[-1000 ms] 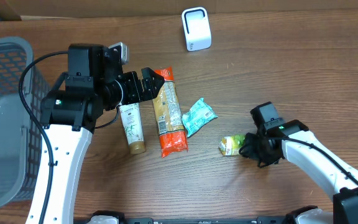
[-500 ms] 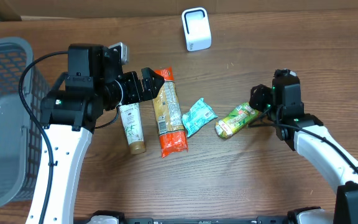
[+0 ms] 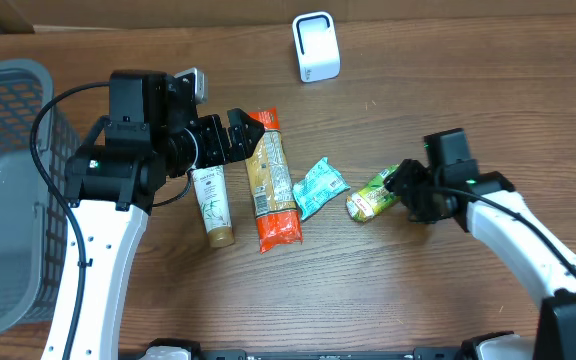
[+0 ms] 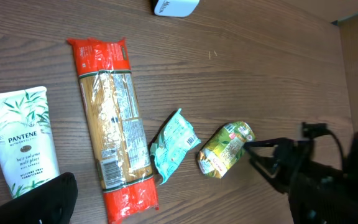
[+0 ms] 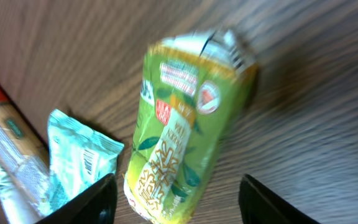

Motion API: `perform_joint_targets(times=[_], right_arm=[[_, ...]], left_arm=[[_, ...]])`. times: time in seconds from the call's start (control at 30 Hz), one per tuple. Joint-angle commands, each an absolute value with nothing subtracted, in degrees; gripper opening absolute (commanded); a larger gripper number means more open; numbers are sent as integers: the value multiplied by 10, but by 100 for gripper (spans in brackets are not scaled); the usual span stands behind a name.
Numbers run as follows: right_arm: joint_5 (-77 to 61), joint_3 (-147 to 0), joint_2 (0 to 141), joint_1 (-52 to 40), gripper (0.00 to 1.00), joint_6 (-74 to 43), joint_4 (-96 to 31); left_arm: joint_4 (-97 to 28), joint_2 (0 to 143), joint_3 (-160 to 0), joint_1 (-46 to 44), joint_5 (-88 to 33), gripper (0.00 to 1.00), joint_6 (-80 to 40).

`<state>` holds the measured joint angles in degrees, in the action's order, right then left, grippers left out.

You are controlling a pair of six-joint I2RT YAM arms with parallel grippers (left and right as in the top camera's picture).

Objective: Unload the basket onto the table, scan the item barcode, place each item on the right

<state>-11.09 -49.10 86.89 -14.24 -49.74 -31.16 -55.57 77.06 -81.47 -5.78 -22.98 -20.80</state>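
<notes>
The green snack packet [image 3: 371, 197] lies flat on the wood table, just right of a teal packet [image 3: 318, 186]. My right gripper [image 3: 400, 188] is at its right end and open. In the right wrist view the green packet [image 5: 185, 124] lies between the two dark fingers [image 5: 95, 202], with a gap on each side. My left gripper [image 3: 240, 135] hovers open above a Pantene tube [image 3: 211, 205] and a long pasta pack [image 3: 271, 180], holding nothing. The white scanner [image 3: 316, 46] stands at the back of the table.
A grey mesh basket [image 3: 3, 190] fills the left edge. In the left wrist view the tube [image 4: 20, 140], pasta pack [image 4: 114, 124], teal packet [image 4: 171, 144] and green packet [image 4: 224, 149] lie in a row, with the right arm beyond them.
The right gripper carried the green packet slightly towards the back of the table, then its jaws spread and the packet now rests on the table. The left arm has not moved.
</notes>
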Motion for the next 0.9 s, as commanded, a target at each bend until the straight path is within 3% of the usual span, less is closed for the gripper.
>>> perform_joint_targets(times=[0.0, 0.27, 0.37, 0.47, 0.57, 0.77, 0.87], right_arm=[[-101, -497, 908, -175, 61, -542, -286], [-91, -497, 963, -203, 55, -557, -249], [-104, -498, 964, -196, 45, -519, -259], [-152, -503, 964, -183, 31, -436, -261], [-246, -520, 963, -155, 23, -324, -265], [-417, -567, 958, -99, 21, -46, -319], [-310, -575, 958, -85, 26, -5, -353]], left_arm=[[-555, 776, -827, -60, -238, 100, -197], [-555, 776, -827, -60, -238, 100, -197], [-555, 776, -827, -60, -238, 100, -197], [-555, 776, -827, -60, -238, 100, -197], [-555, 776, -827, -60, -238, 100, -197], [-555, 776, -827, -60, -238, 99, -197], [-555, 776, -827, -60, -238, 99, -197]])
